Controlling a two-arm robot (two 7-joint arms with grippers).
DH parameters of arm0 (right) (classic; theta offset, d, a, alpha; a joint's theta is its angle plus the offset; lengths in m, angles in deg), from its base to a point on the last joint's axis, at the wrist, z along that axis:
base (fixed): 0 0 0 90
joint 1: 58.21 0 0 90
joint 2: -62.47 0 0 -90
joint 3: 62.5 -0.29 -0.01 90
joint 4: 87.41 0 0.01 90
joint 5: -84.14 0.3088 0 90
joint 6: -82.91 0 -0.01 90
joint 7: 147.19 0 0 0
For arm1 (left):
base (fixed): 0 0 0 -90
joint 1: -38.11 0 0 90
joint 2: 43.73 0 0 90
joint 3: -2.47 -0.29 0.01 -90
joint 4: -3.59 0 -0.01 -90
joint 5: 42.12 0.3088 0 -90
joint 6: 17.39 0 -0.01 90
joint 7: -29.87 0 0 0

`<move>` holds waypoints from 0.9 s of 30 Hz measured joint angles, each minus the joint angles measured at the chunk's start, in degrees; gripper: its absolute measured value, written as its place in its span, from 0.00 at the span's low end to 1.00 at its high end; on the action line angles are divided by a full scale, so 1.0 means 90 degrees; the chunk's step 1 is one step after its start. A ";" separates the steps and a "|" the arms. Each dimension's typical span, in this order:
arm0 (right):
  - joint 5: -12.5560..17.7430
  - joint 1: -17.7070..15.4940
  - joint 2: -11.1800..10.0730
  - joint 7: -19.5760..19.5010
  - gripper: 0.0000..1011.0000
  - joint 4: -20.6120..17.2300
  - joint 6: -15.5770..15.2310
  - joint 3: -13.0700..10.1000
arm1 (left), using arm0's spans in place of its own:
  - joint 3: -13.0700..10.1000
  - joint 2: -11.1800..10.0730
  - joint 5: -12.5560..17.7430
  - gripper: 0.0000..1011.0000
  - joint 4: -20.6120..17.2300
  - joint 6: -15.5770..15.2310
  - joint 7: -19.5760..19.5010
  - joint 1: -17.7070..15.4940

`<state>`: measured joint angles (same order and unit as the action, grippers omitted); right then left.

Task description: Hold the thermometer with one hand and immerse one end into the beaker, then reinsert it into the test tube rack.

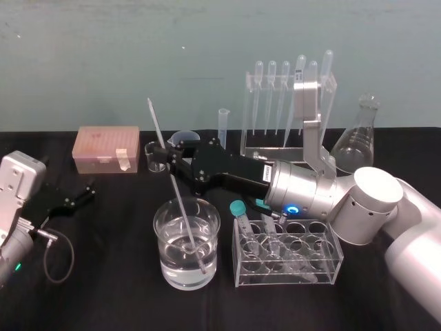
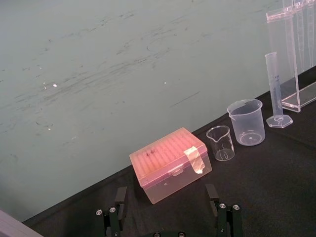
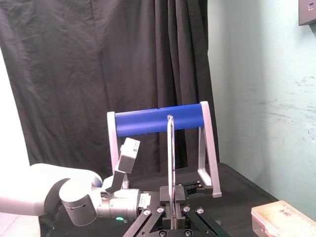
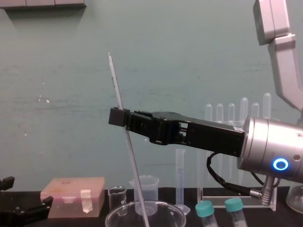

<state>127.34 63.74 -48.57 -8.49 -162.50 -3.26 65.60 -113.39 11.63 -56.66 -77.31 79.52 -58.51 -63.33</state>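
R hand (image 1: pixel 167 155) horiz, clamps tilted thermometer (image 1: pixel 178 193), tip in beaker (image 1: pixel 156 224); L hand (image 1: pixel 84 193) wide.

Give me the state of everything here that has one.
beaker, upright, part full of clear liquid.
thermometer, tilted, lower end in that liquid.
right gripper, shut on the thermometer.
left gripper, open, parked at the left.
pipette stand, upright, holding pipettes.
pink box, lid shut.

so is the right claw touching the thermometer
Touching. The chest view shows the right claw shut on the thermometer partway up its length, no gap.
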 joint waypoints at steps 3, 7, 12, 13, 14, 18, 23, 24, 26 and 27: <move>-0.0001 -0.0001 0.0000 0.0002 0.05 -0.0002 0.0002 0.0000 | 0.0000 0.0000 0.0000 1.00 0.0000 0.0000 0.0000 0.0000; -0.0004 -0.0001 0.0000 0.0005 0.05 -0.0005 0.0004 0.0001 | 0.0000 0.0000 0.0000 1.00 0.0000 0.0000 0.0000 0.0000; -0.0007 -0.0009 -0.0012 0.0004 0.05 -0.0030 0.0004 0.0002 | 0.0000 0.0000 0.0000 1.00 0.0000 0.0000 0.0000 0.0000; -0.0006 -0.0011 -0.0016 0.0004 0.05 -0.0043 0.0004 0.0001 | 0.0000 0.0000 0.0000 1.00 0.0000 0.0000 0.0000 0.0000; -0.0003 -0.0011 -0.0020 0.0004 0.05 -0.0058 0.0004 -0.0003 | 0.0000 0.0000 0.0000 1.00 0.0000 0.0000 0.0000 0.0000; 0.0130 0.0042 -0.0074 0.0027 0.05 -0.0266 -0.0081 -0.0092 | 0.0000 0.0000 0.0000 1.00 0.0000 0.0000 0.0000 0.0000; 0.0438 0.0197 -0.0162 0.0018 0.05 -0.0623 -0.0258 -0.0302 | 0.0000 0.0000 0.0000 1.00 0.0000 0.0000 0.0000 0.0000; 0.0495 0.0230 -0.0182 0.0013 0.05 -0.0689 -0.0283 -0.0346 | 0.0000 0.0000 0.0000 1.00 0.0000 0.0000 0.0000 0.0000; 0.0700 0.0321 -0.0242 -0.0037 0.05 -0.0892 -0.0367 -0.0506 | 0.0000 0.0000 0.0000 1.00 0.0000 0.0000 0.0000 0.0000; 0.0779 0.0349 -0.0263 -0.0060 0.05 -0.0955 -0.0397 -0.0562 | 0.0000 0.0000 0.0000 1.00 0.0000 0.0000 0.0000 0.0000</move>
<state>134.35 66.88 -50.93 -9.03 -171.09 -6.83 60.55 -113.39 11.63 -56.66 -77.31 79.52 -58.51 -63.33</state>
